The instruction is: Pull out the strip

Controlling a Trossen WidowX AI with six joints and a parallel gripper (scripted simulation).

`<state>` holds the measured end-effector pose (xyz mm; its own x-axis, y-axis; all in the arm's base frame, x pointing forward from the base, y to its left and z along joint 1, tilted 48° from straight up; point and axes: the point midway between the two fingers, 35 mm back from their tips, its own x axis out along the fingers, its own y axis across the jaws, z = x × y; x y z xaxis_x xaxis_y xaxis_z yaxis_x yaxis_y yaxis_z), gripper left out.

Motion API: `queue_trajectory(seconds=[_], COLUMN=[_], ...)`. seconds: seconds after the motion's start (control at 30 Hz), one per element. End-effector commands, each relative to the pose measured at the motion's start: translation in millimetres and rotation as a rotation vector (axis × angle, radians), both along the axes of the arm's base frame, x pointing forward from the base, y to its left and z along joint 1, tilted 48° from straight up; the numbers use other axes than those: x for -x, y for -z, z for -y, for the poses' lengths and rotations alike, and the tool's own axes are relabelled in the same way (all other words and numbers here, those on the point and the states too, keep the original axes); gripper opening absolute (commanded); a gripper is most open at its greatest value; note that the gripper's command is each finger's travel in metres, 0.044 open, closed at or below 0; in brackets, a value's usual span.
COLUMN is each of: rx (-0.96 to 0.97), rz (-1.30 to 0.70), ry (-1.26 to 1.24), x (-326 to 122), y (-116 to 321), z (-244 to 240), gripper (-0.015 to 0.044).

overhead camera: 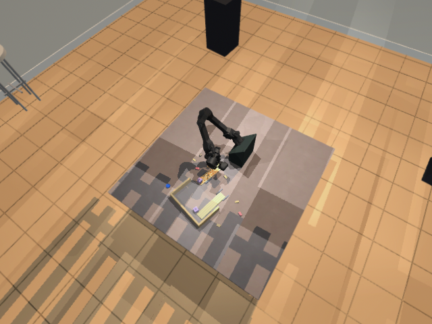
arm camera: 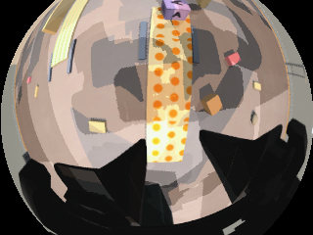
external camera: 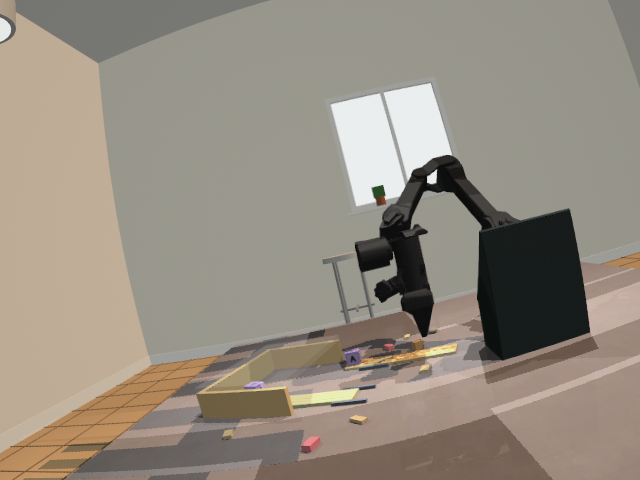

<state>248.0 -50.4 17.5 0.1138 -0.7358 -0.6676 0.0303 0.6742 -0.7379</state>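
The purple cube marked A [overhead camera: 200,179] [external camera: 353,357] [arm camera: 176,9] sits at the far end of the orange-dotted strip [overhead camera: 209,175] [external camera: 434,352] [arm camera: 168,88], overlapping it in the wrist view. The dotted strip lies flat, its near end toward the arm base. A pale striped strip [overhead camera: 211,205] [external camera: 328,397] [arm camera: 68,36] lies apart from it, with a second purple cube [overhead camera: 196,209] [external camera: 254,385] near its far end. My gripper [arm camera: 174,139] is open and empty above the dotted strip's near end, fingertips on either side of it in the wrist view.
Low tan walls [overhead camera: 183,209] [external camera: 245,404] stand around the far side. Dark blue rails [external camera: 373,367] [arm camera: 143,41] flank the dotted strip. An orange block [external camera: 417,344] [arm camera: 212,104] lies right of it in the wrist view, a yellow block [external camera: 424,368] [arm camera: 97,126] left. Other small blocks lie scattered.
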Motion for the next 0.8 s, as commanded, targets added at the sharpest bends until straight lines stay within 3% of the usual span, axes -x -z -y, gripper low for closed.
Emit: queue_trajectory(seconds=[0.0,0.1,0.77], rx=[0.005,0.005,0.005], rz=[-0.014,-0.013,-0.01], ry=[-0.007,-0.007,-0.007], x=[-15,-25,-93], y=[-4,-8,-31], z=[0,-1,-4], gripper=[0.0368,0.044,0.044])
